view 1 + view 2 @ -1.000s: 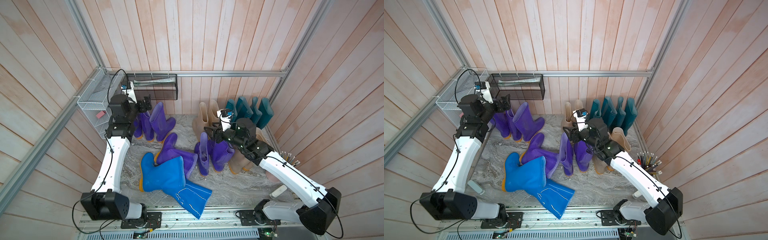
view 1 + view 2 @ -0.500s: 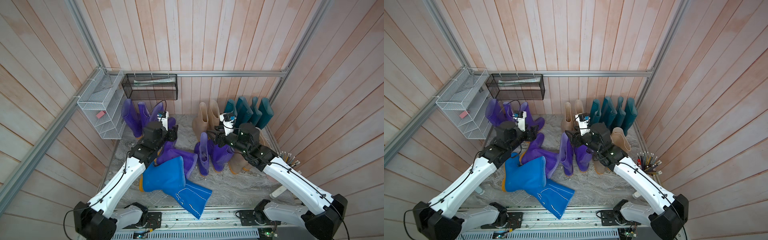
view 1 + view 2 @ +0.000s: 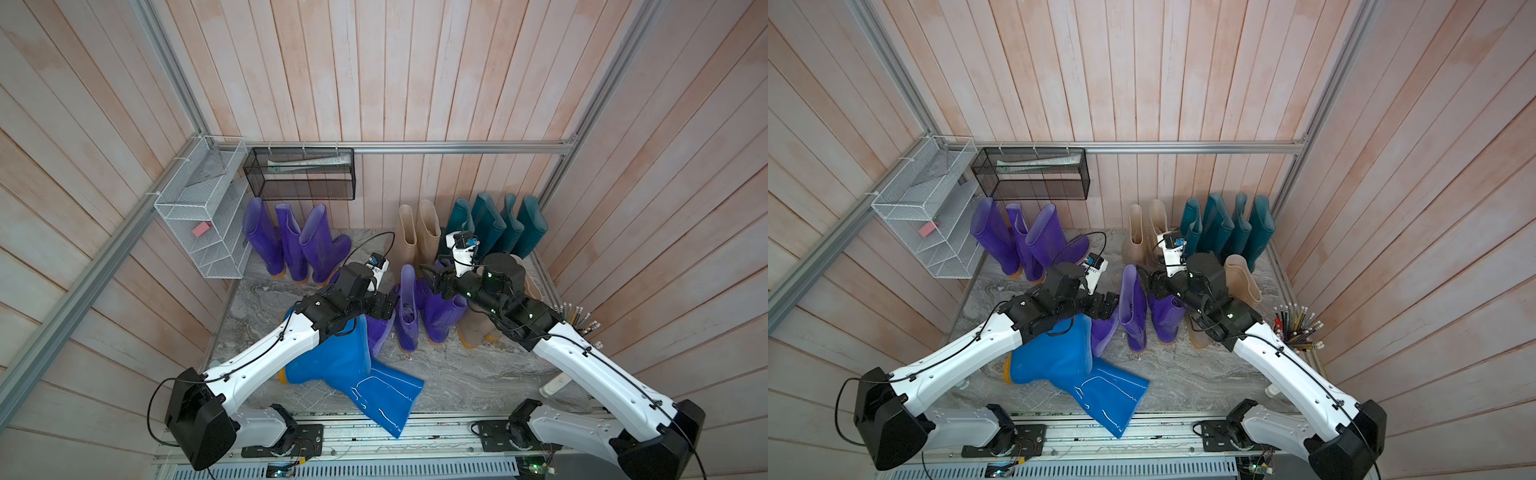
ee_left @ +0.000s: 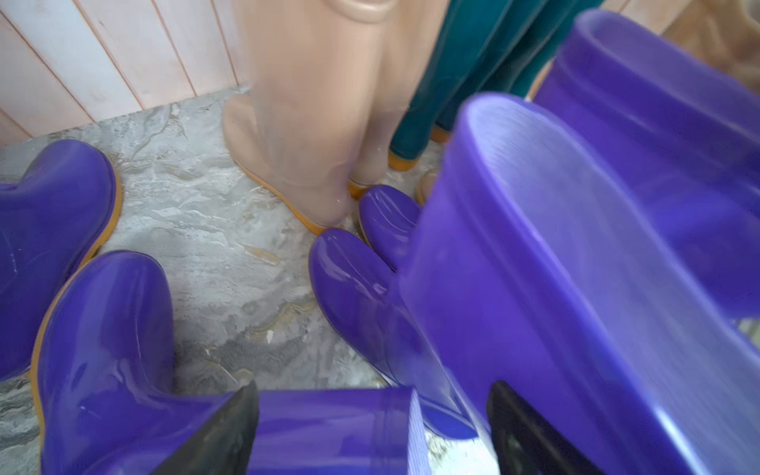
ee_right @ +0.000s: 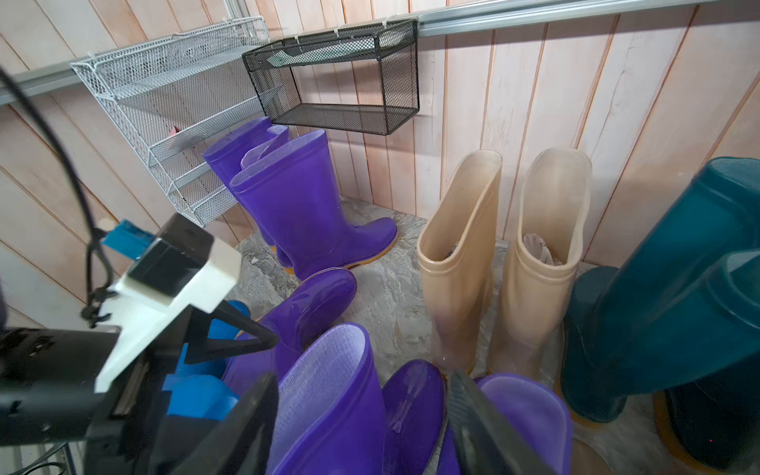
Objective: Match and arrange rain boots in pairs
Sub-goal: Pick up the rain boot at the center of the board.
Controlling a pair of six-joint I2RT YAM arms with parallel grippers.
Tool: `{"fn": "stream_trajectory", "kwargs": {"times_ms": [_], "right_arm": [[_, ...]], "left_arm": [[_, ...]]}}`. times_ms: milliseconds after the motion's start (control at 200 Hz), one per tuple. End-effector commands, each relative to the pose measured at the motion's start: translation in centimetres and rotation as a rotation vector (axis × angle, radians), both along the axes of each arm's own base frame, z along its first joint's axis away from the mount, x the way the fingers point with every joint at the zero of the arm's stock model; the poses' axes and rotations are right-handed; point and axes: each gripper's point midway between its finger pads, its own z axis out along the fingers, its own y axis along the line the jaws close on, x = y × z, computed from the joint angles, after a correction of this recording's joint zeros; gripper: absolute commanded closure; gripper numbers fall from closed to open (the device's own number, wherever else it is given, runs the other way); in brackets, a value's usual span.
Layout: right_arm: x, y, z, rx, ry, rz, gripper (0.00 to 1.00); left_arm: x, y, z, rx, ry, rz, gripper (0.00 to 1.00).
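**Wood-panelled corner: lifting the lying purple boot cleanly**

Pale wooden walls close in a grey marbled table (image 3: 457,374). Rain boots stand along its back edge: three purple boots (image 3: 291,241), a beige pair (image 3: 415,237) and four teal boots (image 3: 494,228). Two upright purple boots (image 3: 409,316) stand mid-table, more beige boots (image 3: 473,332) sit under the right arm, and two blue boots (image 3: 332,357) lie flat at the front.

The left end effector (image 4: 372,395) is spread wide and grips nothing. The cuff of the lying purple boot (image 4: 115,362) is still well below its fingers. The right end effector (image 5: 362,376) also gapes empty, above the upright purple boots.

The step in hand looks like picking up the lying purple boot to pair it with the odd third at the back. The rubber looks soft, so closing low on the shaft, toward the ankle, should limit flopping. One of the blue boots seems to overlap it. Drawing it out and upward, away from the upright purple boots just beside, would likely avoid a topple.
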Motion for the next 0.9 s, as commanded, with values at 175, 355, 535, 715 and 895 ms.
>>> {"fn": "stream_trajectory", "kwargs": {"times_ms": [175,355,535,715,895], "right_arm": [[0.7,0.0,-0.1,-0.045,-0.01,-0.019,0.32],[0.6,-0.2,0.1,-0.043,-0.012,-0.026,0.32],[0.4,-0.7,0.3,-0.042,-0.025,-0.032,0.31],[0.7,-0.3,1.4,-0.036,-0.04,-0.017,0.31],[0.8,0.2,1.8,-0.015,-0.041,0.001,0.31]], "left_arm": [[-0.9,0.5,-5.0,0.15,0.079,0.037,0.14],[0.2,1.8,-6.6,0.22,0.053,0.112,0.31],[0.6,2.5,-6.6,0.239,0.023,0.144,0.67],[0.8,3.9,-5.9,0.265,-0.009,0.191,1.0],[1.2,5.2,-3.7,0.208,-0.038,0.219,1.0]]}}
